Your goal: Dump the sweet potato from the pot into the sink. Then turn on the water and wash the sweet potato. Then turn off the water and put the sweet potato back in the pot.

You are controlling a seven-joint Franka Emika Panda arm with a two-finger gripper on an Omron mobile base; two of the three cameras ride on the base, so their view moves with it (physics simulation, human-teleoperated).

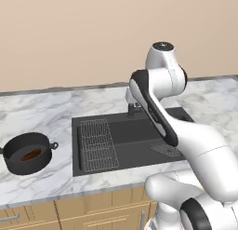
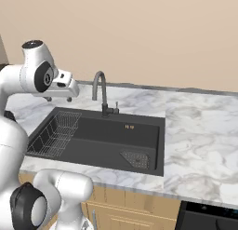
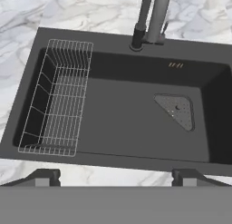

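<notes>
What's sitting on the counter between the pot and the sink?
Nothing: in the left base view, bare marble counter separates the pot, sweet potato inside, from the sink.

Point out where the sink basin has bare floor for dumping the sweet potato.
Bare floor lies mid-sink, between the wire rack and the drain strainer. The faucet crowds the back rim. The pot sits apart on the counter.
</notes>
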